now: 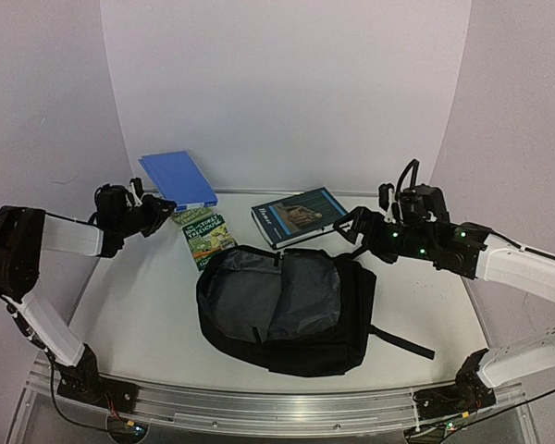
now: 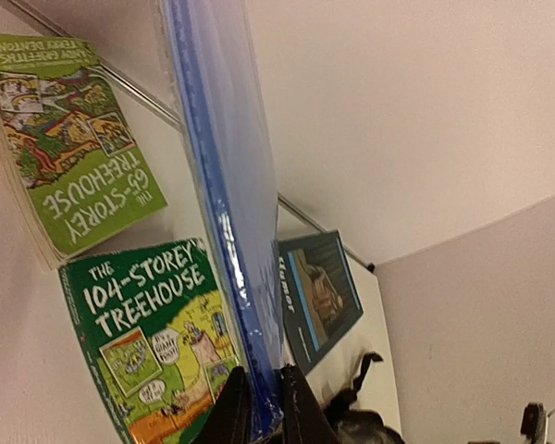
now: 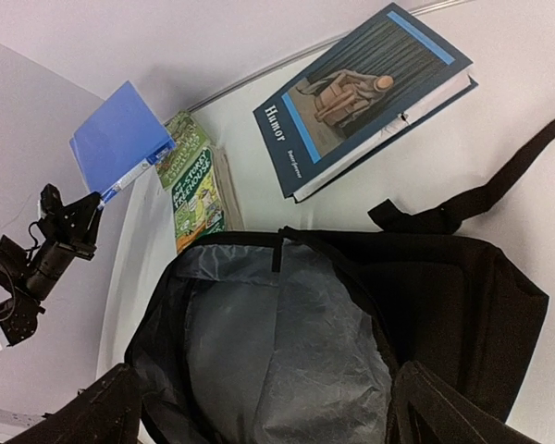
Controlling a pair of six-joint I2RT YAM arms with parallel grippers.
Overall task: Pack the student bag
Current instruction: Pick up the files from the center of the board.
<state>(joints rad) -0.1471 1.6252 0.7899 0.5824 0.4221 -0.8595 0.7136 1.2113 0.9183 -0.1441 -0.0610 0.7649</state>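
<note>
My left hand (image 2: 266, 416) is pinched tight on the lower edge of the blue folder (image 2: 227, 185), which stands tilted up at the back left of the table (image 1: 139, 314) (two green Treehouse paperbacks (image 2: 148, 333) lie just beside it). My right hand (image 3: 268, 416) hangs with its fingers spread wide, gripping nothing, above the student bag (image 1: 287, 310). The bag lies mid-table, unzipped, its grey lining showing, with a dark blue book (image 1: 299, 215) titled Humor just behind it.
</note>
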